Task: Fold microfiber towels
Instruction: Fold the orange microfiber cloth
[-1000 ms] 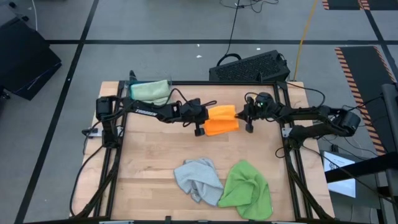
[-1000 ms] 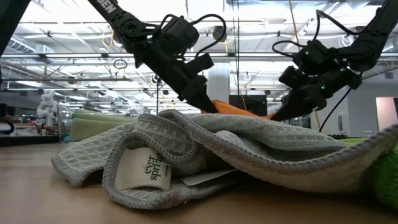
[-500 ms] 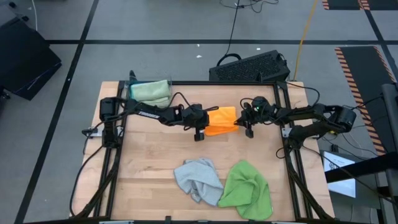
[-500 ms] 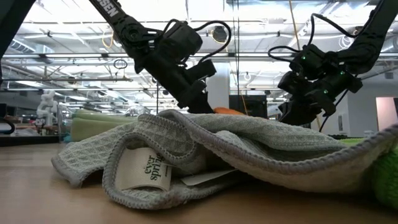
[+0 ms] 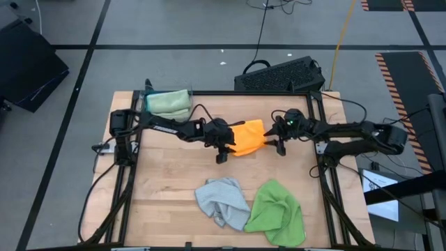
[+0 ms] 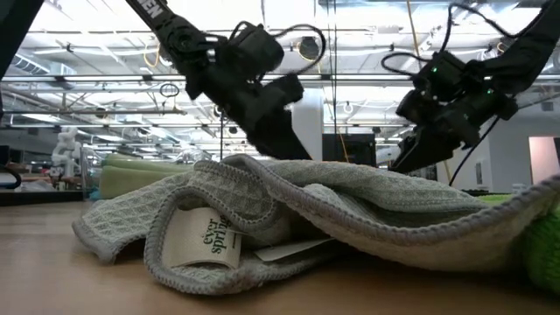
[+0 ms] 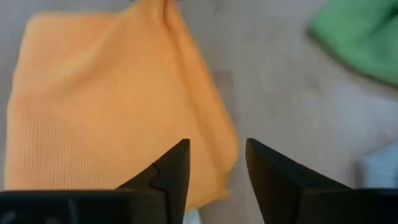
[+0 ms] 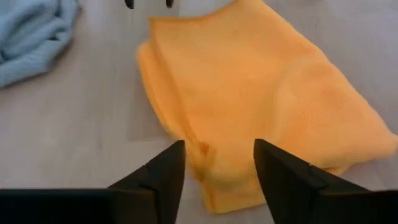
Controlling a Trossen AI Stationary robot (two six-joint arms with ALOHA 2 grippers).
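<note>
Though hidden low, orange towel [image 5: 248, 136] overhead

Tag [image 6: 213, 239] on grey towel [image 6: 350, 210]: "ever spring".

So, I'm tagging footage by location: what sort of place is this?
Probably a robotics lab or workshop: a wooden worktable on a taped concrete floor, exposed ceiling trusses, and cables trailing nearby.
</note>
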